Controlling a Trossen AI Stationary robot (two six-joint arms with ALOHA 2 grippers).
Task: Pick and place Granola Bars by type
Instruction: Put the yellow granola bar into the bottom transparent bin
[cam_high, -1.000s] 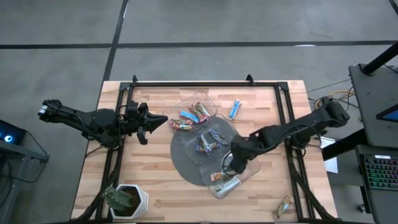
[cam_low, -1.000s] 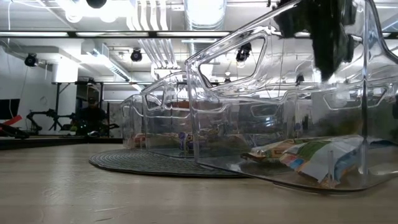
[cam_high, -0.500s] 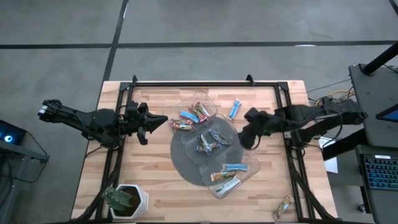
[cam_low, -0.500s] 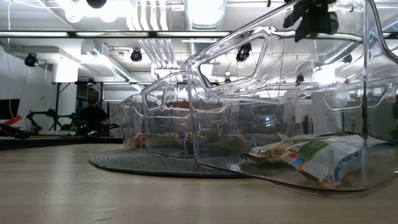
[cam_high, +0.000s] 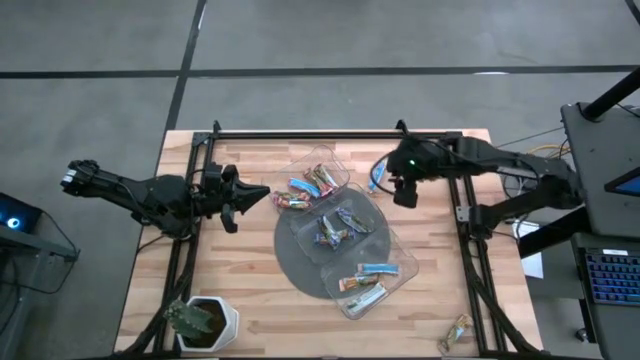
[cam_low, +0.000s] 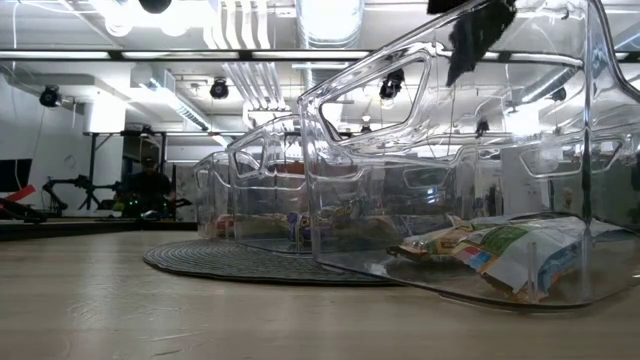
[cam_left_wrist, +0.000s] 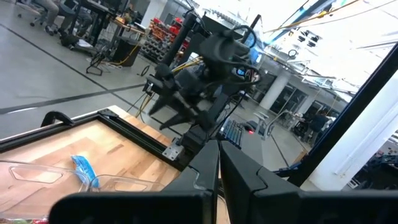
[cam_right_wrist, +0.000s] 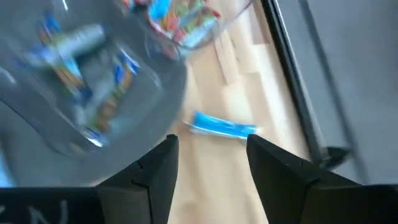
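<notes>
1. The right pincer (cam_high: 404, 190) is hovering over the far right part of the pale wooden bench (cam_high: 250, 310), its two dark fingers (cam_right_wrist: 155, 177) standing apart with nothing between them.
2. A blue-wrapped granola bar (cam_high: 377, 176) is lying flat on the bare wood just beside that pincer, toward the left arm; in the right wrist view the same bar (cam_right_wrist: 222, 127) is showing just ahead of the spread fingers, untouched.
3. Three clear plastic trays are sitting nearer the bench's middle from the right pincer, partly on a round grey disc mat (cam_high: 292, 265).
4. The far tray (cam_high: 337, 158) is holding several mixed-colour wrapped bars (cam_high: 308, 186), the middle tray (cam_high: 375, 217) more bars (cam_high: 336, 226), and the near tray (cam_high: 408, 270) a blue bar (cam_high: 376, 269) and a green-and-white one (cam_high: 362, 288).
5. One orange-brown bar (cam_high: 456, 333) is lying alone at the bench's near right corner, well apart from the right pincer.
6. The left pincer (cam_high: 262, 193) is waiting at the left side, its fingers pressed together and holding nothing, just beside the far tray.
7. A small green plant in a white pot (cam_high: 203, 322) is standing at the near left corner.
</notes>
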